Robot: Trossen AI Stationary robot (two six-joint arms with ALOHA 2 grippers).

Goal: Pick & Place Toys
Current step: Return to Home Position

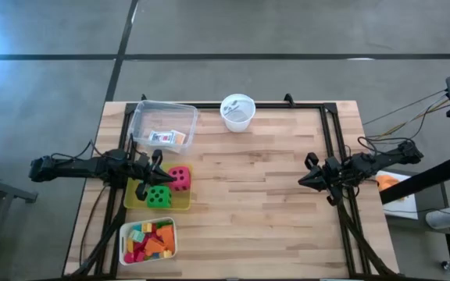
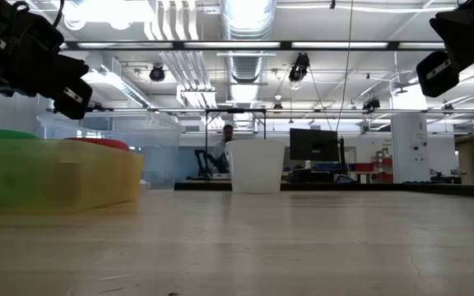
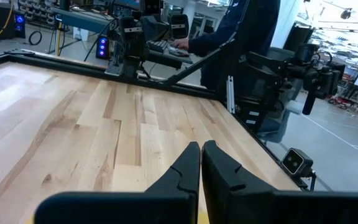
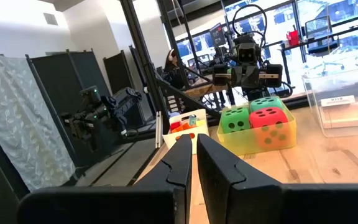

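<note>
- The small bright plastic blocks point(image 1: 148, 240) (red, orange, yellow, green, teal) lie heaped in a white plastic bin point(image 1: 123, 234) at the lower left of the high view.
- Just above that bin in the frame, a green foam die point(image 1: 158, 196) and a red foam die point(image 1: 179, 179) sit touching in a yellow translucent tray point(image 1: 180, 204). In the right wrist view a teal foam die point(image 4: 267, 103) shows behind them.
- Small card packs point(image 1: 166, 138) lie in a clear plastic tray point(image 1: 143, 117) at the upper left, just above the yellow tray.
- The left hand point(image 1: 156, 166) hangs over the yellow tray's upper left edge, just beside the red foam die. Its fingers stand nearly together (only a thin slit between them) and hold nothing.
- The right hand point(image 1: 303, 181) is right of centre in the high view, well apart from the toys and pointing towards them. Its fingers are also narrow, almost touching, and empty.
- In the low view both hands hang clear of the surface, one in each upper corner.
- A white round cup point(image 1: 237, 112) stands upright at the top centre of the wooden desk point(image 1: 248, 203).
- Beyond the desk, the left wrist view shows a person point(image 3: 229, 31) in dark clothing at the top of the frame.
</note>
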